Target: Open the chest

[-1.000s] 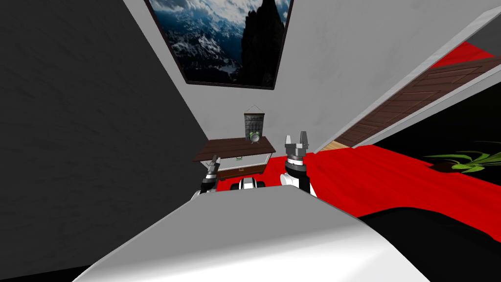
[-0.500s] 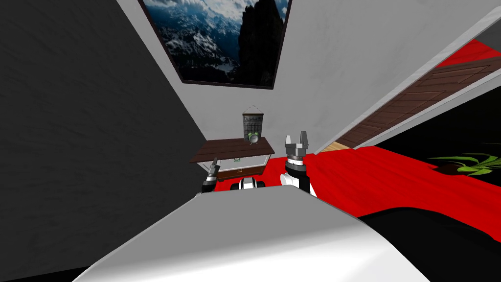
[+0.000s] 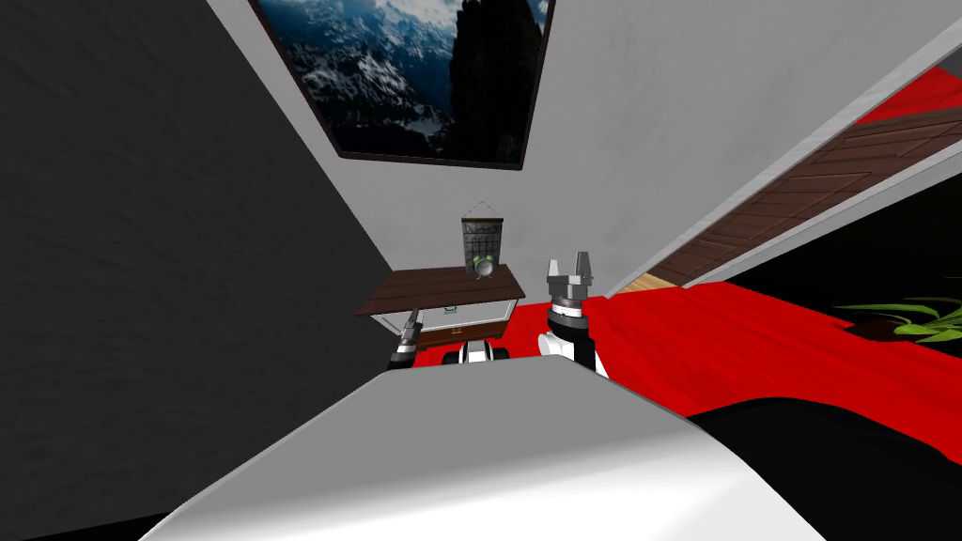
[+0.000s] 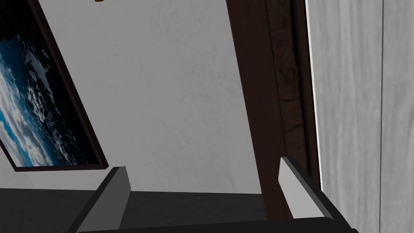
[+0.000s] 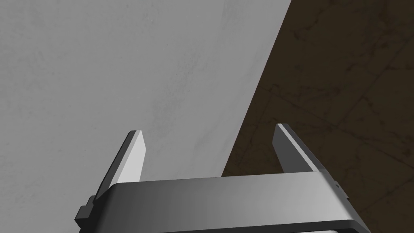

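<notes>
Chest [image 3: 474,312]: white body, dark brown plank lid, brown base. It stands on the red floor [image 3: 752,329] against the light grey wall, in the corner beside the dark grey wall. A small clock [image 3: 485,268] sits on the lid, below a dark grid wall hanging [image 3: 482,238].

Left gripper [image 3: 413,322]: positioned at the chest's front left corner, just under the lid's edge. In the left wrist view the left gripper [image 4: 206,190] has its fingers spread wide with nothing between them. One finger [image 4: 293,192] lies against the lid's dark brown edge [image 4: 275,101], next to a white grained panel [image 4: 355,101]; contact cannot be confirmed.

Right gripper [image 3: 573,261]: raised to the right of the chest, well apart from it. Right gripper [image 5: 210,153] fingers are likewise spread and hold nothing.
</notes>
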